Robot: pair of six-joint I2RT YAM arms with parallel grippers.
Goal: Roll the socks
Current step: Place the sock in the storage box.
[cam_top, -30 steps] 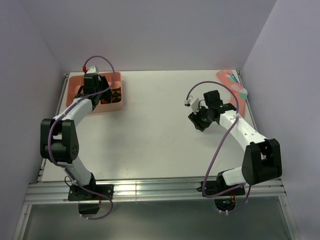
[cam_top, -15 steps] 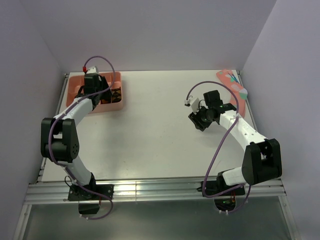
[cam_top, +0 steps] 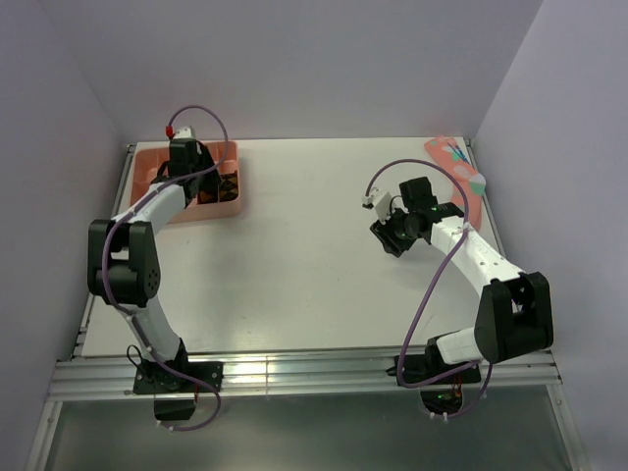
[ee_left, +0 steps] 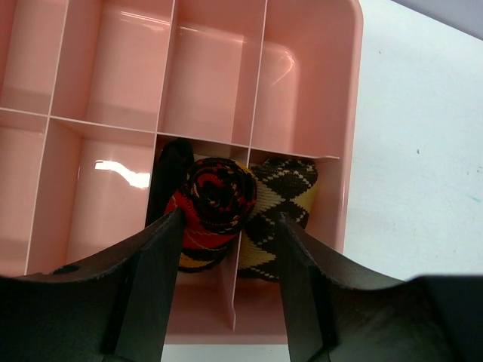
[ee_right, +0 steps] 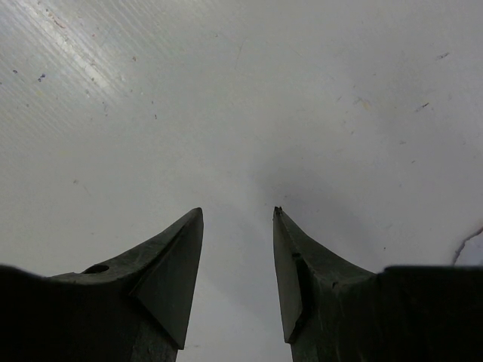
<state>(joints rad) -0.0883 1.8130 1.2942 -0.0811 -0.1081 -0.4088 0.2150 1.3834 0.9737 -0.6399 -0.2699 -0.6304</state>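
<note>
The socks lie in a pink divided tray (ee_left: 343, 113) at the table's back left. The red-and-orange sock (ee_left: 212, 197) is rolled into a bundle in one near compartment. In the compartment to its right sits the black-and-yellow sock (ee_left: 285, 197). My left gripper (ee_left: 229, 217) hovers open over the divider between them, one dark finger (ee_left: 151, 279) on each side and nothing clamped. From above, the left gripper (cam_top: 184, 165) hides part of the socks (cam_top: 224, 185). My right gripper (ee_right: 238, 211) is open and empty over bare table, mid-right (cam_top: 389, 235).
A pink sock (cam_top: 457, 165) with teal and white marks lies at the back right corner, beside the wall. The tray's other compartments (ee_left: 204, 68) are empty. Walls close the table on the left, back and right.
The left arm's elbow has swung inward and its gripper has shifted slightly toward the tray's far side. The right arm has stayed where it was.
</note>
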